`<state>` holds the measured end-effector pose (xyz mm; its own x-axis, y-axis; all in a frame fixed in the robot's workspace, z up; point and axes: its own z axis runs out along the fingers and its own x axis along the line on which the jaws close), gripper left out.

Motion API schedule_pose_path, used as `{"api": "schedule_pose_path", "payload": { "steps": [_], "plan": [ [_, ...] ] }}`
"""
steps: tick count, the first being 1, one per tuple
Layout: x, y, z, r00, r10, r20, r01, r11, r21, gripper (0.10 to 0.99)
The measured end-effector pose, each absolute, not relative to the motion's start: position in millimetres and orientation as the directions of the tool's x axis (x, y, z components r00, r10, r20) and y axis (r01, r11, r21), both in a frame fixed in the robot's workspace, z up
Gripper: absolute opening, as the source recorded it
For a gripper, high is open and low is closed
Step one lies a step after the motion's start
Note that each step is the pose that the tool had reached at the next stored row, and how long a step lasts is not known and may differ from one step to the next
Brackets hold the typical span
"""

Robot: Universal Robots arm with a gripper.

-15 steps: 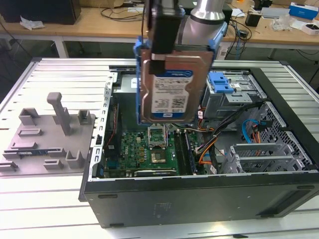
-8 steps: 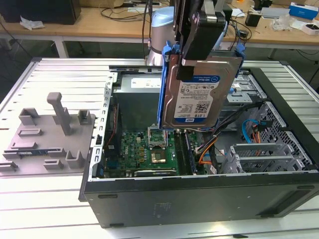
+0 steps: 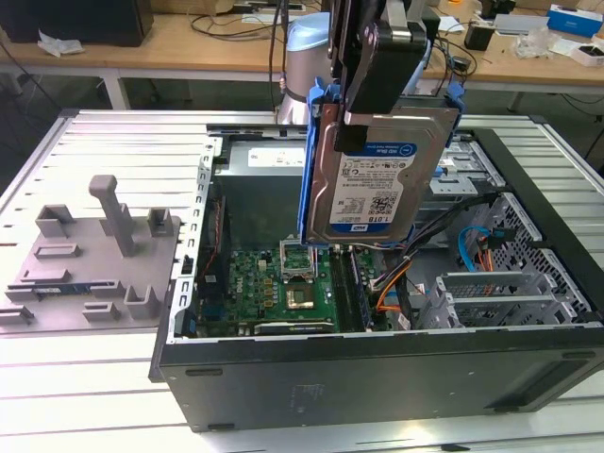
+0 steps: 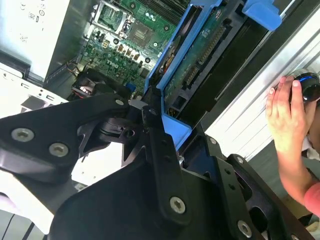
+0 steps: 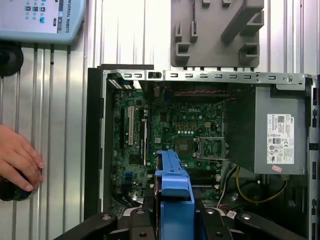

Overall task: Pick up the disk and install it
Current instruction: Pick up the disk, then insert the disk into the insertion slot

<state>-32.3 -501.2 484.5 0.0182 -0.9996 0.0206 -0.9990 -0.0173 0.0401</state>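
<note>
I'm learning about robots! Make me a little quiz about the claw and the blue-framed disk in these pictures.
1. True or false: the claw is shut on the disk.
2. Where is the disk? A) lying flat on the floor B) held upright above the open computer case C) tucked under the case
3. Fill in: beside the case, a person's ____ rests on a dark round thing.

Key: 1 true. 2 B. 3 hand.
</note>
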Motion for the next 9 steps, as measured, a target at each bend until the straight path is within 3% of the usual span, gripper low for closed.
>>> {"api": "schedule_pose_path", "payload": {
  "steps": [9],
  "plan": [
    [-32.1, -501.3, 484.5, 0.018, -1.0, 0.021, -0.999, -0.017, 0.04, 0.365]
  ]
}}
